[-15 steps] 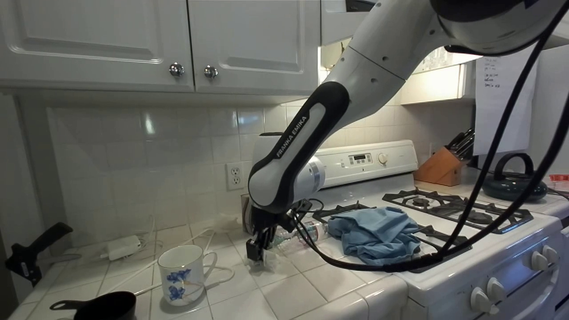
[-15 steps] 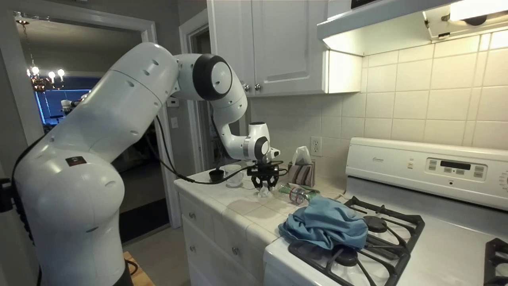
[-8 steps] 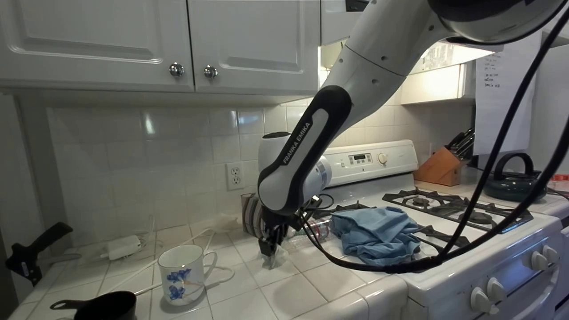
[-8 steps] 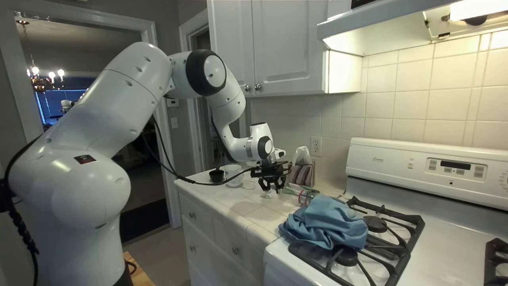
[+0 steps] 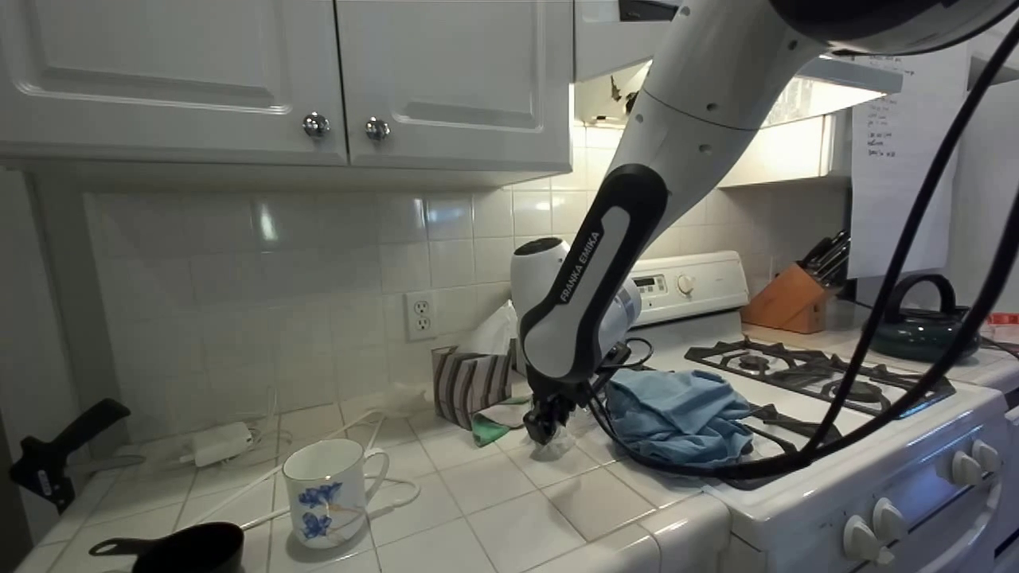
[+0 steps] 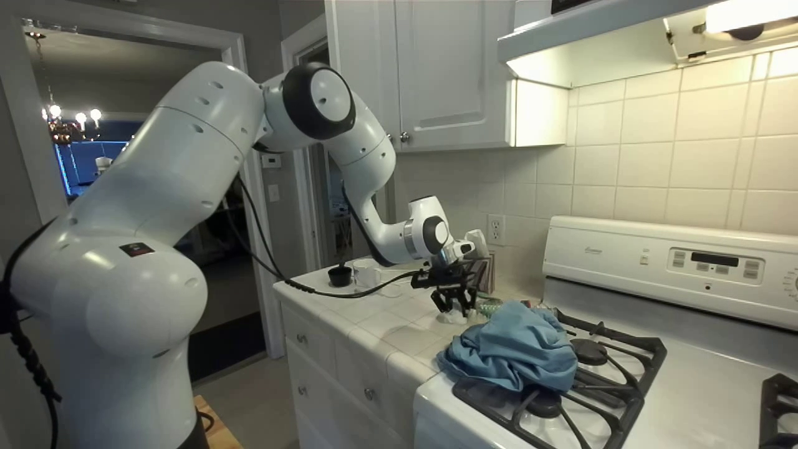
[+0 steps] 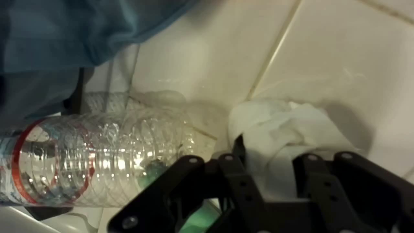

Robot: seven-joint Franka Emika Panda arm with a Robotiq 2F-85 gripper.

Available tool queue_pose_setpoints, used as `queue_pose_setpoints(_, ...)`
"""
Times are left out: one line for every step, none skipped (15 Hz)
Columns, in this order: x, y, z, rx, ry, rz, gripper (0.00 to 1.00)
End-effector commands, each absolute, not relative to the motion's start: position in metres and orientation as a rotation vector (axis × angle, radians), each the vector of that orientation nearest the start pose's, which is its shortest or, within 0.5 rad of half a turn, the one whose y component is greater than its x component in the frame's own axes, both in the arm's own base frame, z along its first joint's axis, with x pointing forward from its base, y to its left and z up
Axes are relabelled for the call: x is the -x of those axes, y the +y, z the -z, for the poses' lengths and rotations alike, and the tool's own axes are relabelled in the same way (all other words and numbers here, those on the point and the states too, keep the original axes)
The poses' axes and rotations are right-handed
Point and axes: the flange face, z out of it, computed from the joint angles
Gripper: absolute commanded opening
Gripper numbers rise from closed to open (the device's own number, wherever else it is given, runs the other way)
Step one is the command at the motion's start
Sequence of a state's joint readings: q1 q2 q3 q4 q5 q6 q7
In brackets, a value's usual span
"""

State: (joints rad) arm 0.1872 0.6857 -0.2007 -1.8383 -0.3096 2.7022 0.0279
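The tool (image 7: 268, 158), nearly closed, pinches a crumpled tissue (image 7: 286, 126) low at the counter (image 5: 517, 529), toward its edge beside the gas stove (image 6: 704, 380). Grasping looks done; release is not.

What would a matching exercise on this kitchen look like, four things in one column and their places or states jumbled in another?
1) Crumpled tissue
2) Plastic bottle
3) Blue cloth
4) Flowered mug

A) Standing upright
B) Bunched up on the stove
C) Held by the end effector
D) Lying on its side

Pairs: 1-C, 2-D, 3-B, 4-A
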Motion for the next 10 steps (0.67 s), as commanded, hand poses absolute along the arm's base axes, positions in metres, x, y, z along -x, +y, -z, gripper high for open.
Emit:
queue_pose_setpoints(-0.621,0.026,-0.17,3.314,-0.555,0.192,0.03)
queue_pose_setpoints(-0.614,0.038,-0.172,3.262,-0.631,0.198,0.03)
queue_pose_setpoints(-0.607,0.049,-0.176,3.211,-0.704,0.223,0.03)
queue_pose_setpoints(-0.601,0.058,-0.174,3.171,-0.75,0.225,0.03)
queue_pose_setpoints(-0.595,0.069,-0.175,3.126,-0.804,0.228,0.03)
queue_pose_setpoints(-0.587,0.079,-0.176,3.078,-0.854,0.228,0.03)
queue_pose_setpoints(-0.581,0.09,-0.177,3.029,-0.904,0.231,0.03)
queue_pose_setpoints(-0.575,0.101,-0.177,2.981,-0.954,0.241,0.03)
queue_pose_setpoints(-0.57,0.111,-0.175,2.928,-1.003,0.247,0.03)
queue_pose_setpoints(-0.566,0.122,-0.174,2.875,-1.054,0.248,0.03)
